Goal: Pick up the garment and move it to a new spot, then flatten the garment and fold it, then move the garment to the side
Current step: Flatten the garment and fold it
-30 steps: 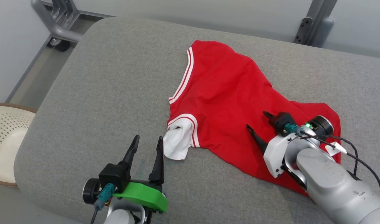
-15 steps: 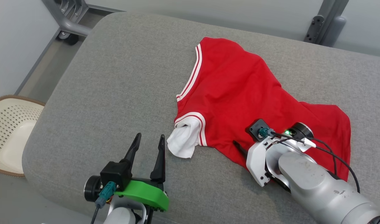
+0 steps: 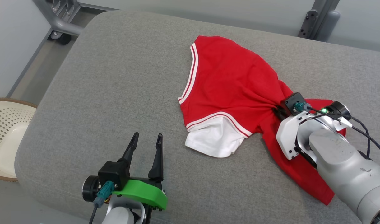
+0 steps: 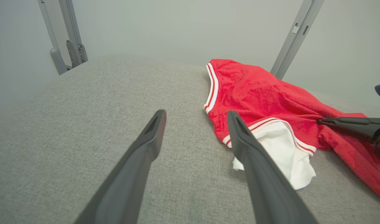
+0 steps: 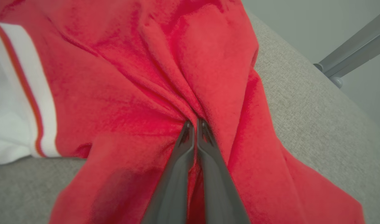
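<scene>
The garment (image 3: 230, 84) is a red shirt with white-striped trim and a white sleeve end, lying rumpled on the grey cushioned surface (image 3: 115, 81). My right gripper (image 3: 276, 111) is shut on a bunched fold of the garment (image 5: 165, 77) near its middle; in the right wrist view the cloth puckers toward the closed fingertips of that gripper (image 5: 194, 123). The left gripper (image 3: 146, 138) stands open over bare cushion, left of the white sleeve end (image 3: 215, 141) and not touching it. The left wrist view shows the left gripper (image 4: 196, 115) open, with the garment (image 4: 255, 90) beyond it to the right.
A pale perforated basket (image 3: 5, 137) sits on the floor beyond the cushion's left edge. Grey metal frame posts (image 3: 317, 18) and a wheeled base (image 3: 57, 21) stand behind the cushion. Bare cushion stretches to the left of the garment.
My right gripper came down onto the red cloth and shut on it, bunching the fabric and spreading the white sleeve end. The left gripper stayed put. The head camera shifted slightly.
</scene>
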